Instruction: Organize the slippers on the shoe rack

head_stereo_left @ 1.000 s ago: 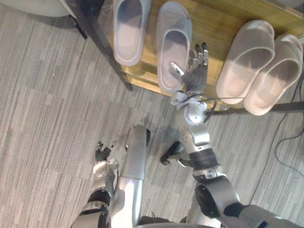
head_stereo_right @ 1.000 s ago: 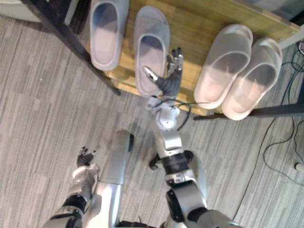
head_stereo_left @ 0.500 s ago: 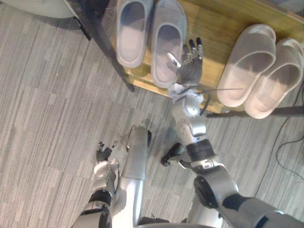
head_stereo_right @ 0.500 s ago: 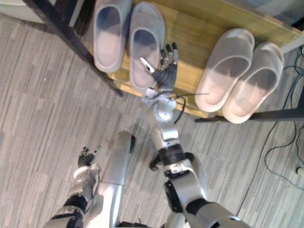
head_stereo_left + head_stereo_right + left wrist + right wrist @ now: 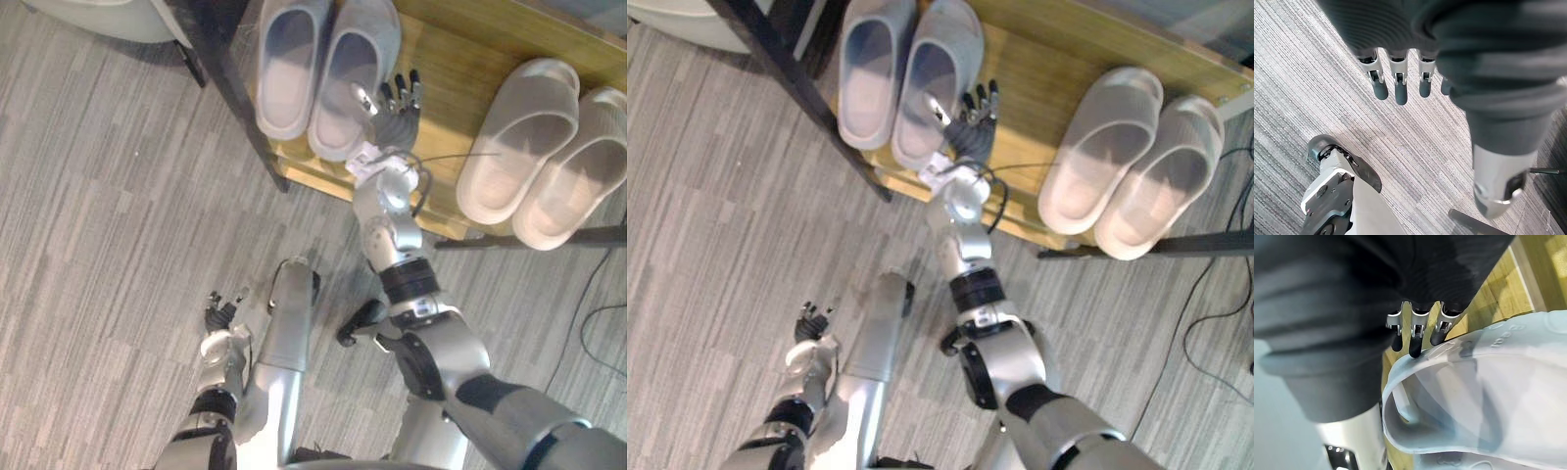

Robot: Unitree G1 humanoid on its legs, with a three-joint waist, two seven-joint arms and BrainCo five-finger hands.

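Soft, even light lies over the carpet floor (image 5: 98, 196), bright and without hard shadows. The wooden shoe rack (image 5: 446, 69) carries a mild sheen and no strong glare. The grey slippers (image 5: 284, 69) are shaded in their hollows, while the pale slippers (image 5: 514, 137) are brightly lit. In the right wrist view, the dark cover of the right hand (image 5: 1416, 335) lies in deep shade.

The pale grey foam-like slippers (image 5: 289, 69) look matt and smooth, and so do the beige moulded slippers (image 5: 514, 137). The yellowish wooden shelf of the shoe rack (image 5: 441, 59) shows fine grain and slight sheen; its black frame bar (image 5: 233, 93) looks like matt metal. The grey striped carpet (image 5: 118, 215) is rough cloth.
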